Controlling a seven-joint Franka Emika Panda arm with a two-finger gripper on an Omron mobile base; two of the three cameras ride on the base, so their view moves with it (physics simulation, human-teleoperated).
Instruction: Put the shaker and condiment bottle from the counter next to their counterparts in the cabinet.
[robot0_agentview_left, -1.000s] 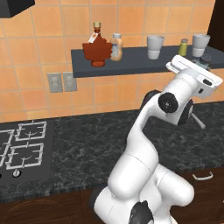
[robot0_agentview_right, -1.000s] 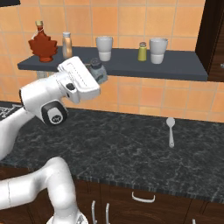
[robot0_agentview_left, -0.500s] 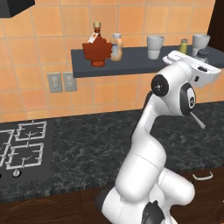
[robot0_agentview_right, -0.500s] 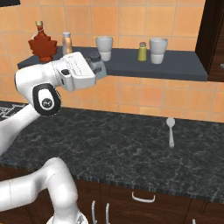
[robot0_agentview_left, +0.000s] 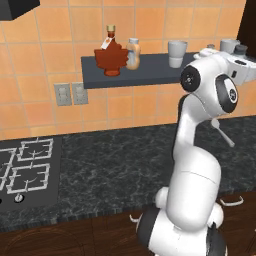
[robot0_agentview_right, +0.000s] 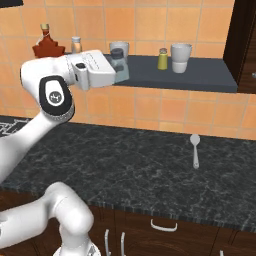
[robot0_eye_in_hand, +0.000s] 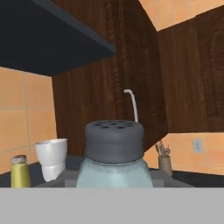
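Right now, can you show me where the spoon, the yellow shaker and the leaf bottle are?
spoon (robot0_agentview_right: 195, 150), right base view, on its handle.
yellow shaker (robot0_agentview_right: 162, 60), right base view, on its body.
leaf bottle (robot0_agentview_left: 111, 57), left base view, on its red leaf-shaped body.

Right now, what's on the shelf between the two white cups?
In the right base view, the yellow-green shaker stands on the shelf between the left cup and the right cup.
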